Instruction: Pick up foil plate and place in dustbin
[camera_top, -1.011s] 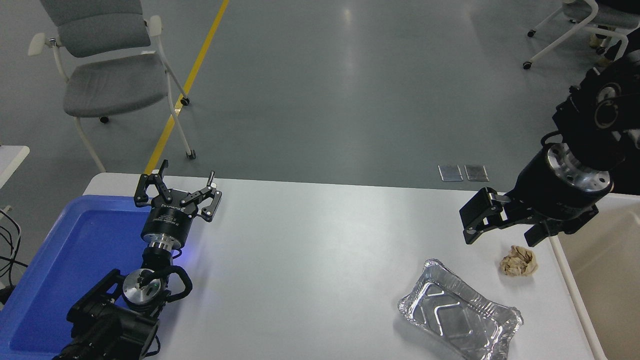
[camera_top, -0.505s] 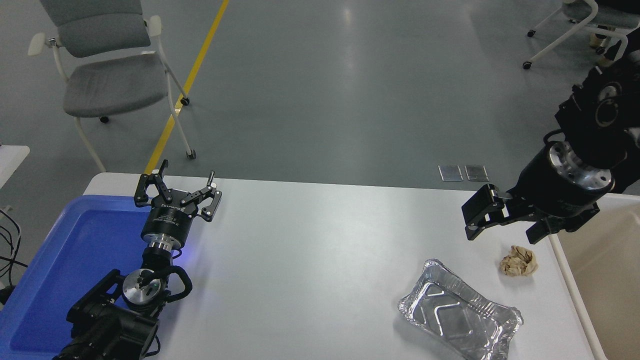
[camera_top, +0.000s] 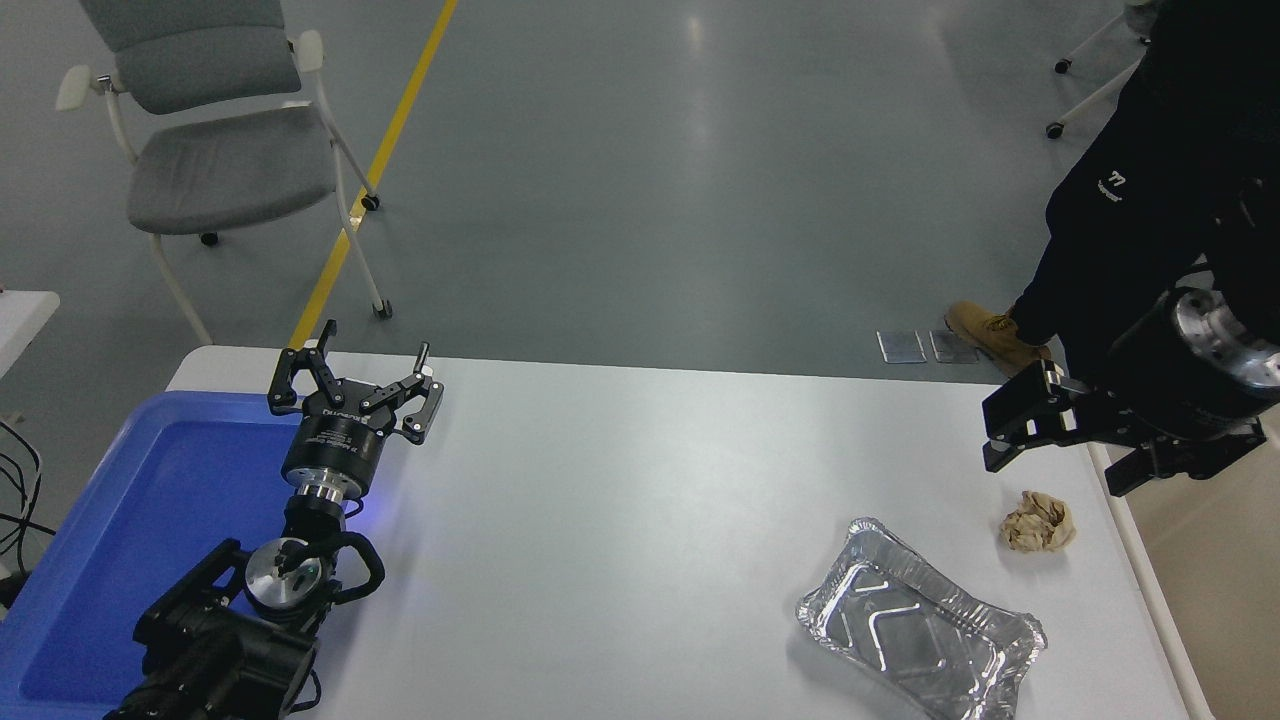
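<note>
Black right gripper (camera_top: 1062, 443) hangs spread wide and empty above one crumpled paper ball (camera_top: 1038, 522). One foil plate (camera_top: 920, 634) lies on the white table (camera_top: 640, 500), beside one dustbin (camera_top: 1215, 590). Left gripper (camera_top: 357, 384) rests wide apart.

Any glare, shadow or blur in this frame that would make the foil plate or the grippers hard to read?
Head view: sharp overall, no motion blur. The foil plate throws bright specular glints, but its ridges and crimped rim stay legible. Overhead lights streak the grey floor. A small blue glow sits by the left gripper, which lies parked over the blue tray. The right gripper is dark against a person's dark trousers.
</note>
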